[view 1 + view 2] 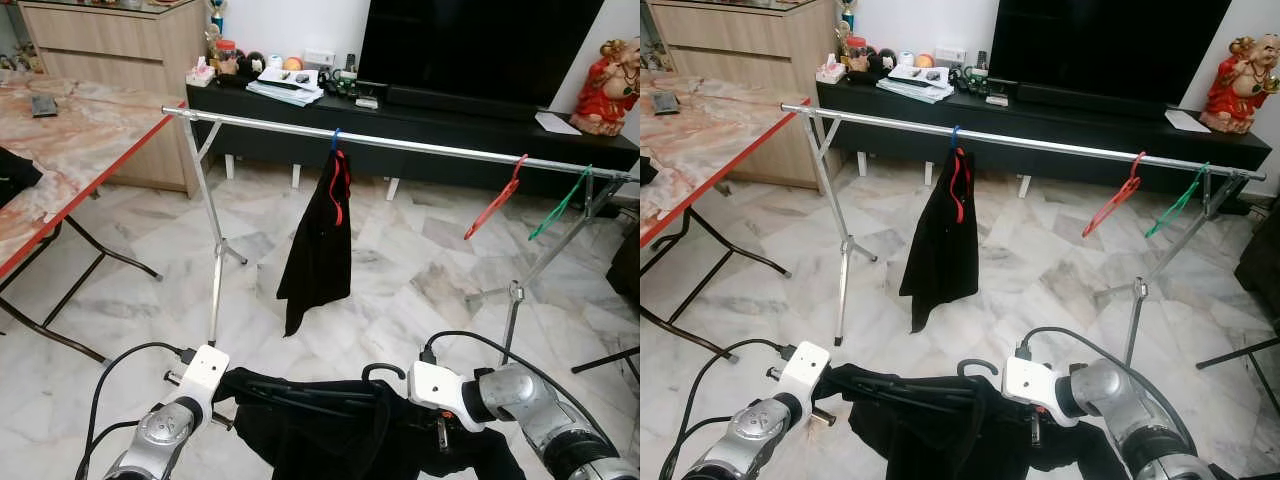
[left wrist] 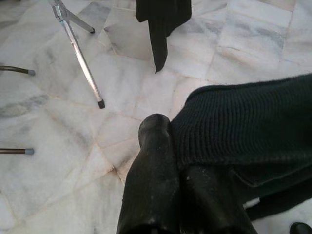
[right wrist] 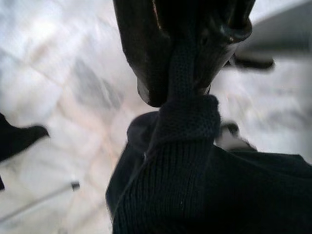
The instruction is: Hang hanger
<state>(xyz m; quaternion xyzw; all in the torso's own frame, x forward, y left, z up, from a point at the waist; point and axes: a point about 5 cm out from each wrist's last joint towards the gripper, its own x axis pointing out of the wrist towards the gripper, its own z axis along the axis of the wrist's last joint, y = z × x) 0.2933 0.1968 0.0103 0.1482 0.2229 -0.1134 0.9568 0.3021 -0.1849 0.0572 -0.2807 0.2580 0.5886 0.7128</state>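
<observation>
While both arms hold a black knitted sweater [image 1: 340,430] low and near the robot, the black hanger [image 1: 384,371] threaded inside it shows its hook poking up at the collar, between the 2 wrists. The left gripper [image 2: 168,161] has its fingers pressed together with the knit fabric pinched against them, and the right gripper [image 3: 187,63] is clamped on a bunched fold of the same sweater. The steel clothes rail [image 1: 420,145] stands well apart, farther off, spanning left to right across the marble floor [image 1: 400,270]. A black garment on a blue hanger [image 1: 320,240] already hangs near its middle, while an empty red hanger [image 1: 495,198] and a green hanger [image 1: 560,204] sit toward the right end. I judge the main risk to be that both grips are on cloth, not on the hanger: lifting could let the hanger tilt or slide out of the neck. The hook could also miss the rail or snag the hung garment if aimed too close to the middle.
</observation>
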